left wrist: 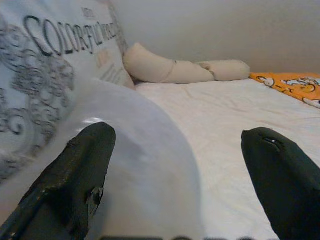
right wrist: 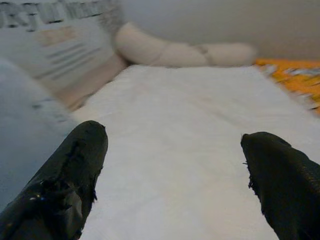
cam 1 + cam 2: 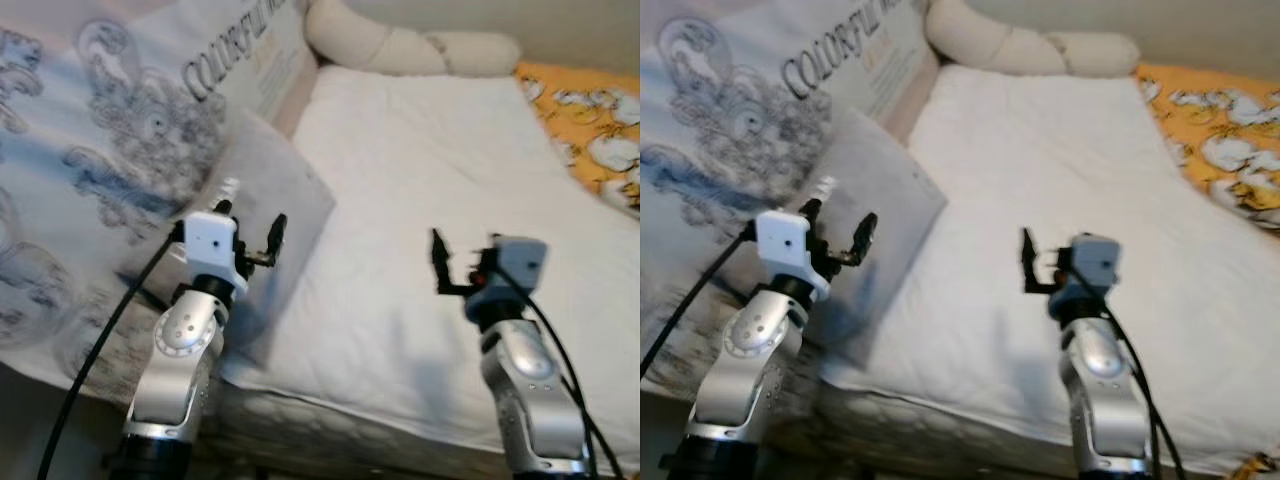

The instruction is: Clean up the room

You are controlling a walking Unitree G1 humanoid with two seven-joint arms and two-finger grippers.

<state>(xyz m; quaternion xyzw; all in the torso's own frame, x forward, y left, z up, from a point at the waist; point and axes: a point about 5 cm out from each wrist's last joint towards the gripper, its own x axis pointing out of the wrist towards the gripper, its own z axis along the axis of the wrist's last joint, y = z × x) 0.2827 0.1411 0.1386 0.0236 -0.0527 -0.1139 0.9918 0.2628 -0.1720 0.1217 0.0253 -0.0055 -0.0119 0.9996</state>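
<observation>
With both sets of fingers apart, left gripper (image 3: 250,240) hovers just over the grey pillow (image 3: 265,190) at bed's (image 3: 420,170) left edge; pillow runs away fwd. Right gripper (image 3: 455,262) is well apart, over bare sheet.

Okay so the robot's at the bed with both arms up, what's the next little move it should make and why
Probably turn right, away from the grey pillow, with both grippers still open and raised. The left gripper's fingers are open and hover just above the near edge of that pillow, which lies askew, half on the white mattress and half on the patterned blanket. The right gripper is open too, but over bare mattress.
</observation>
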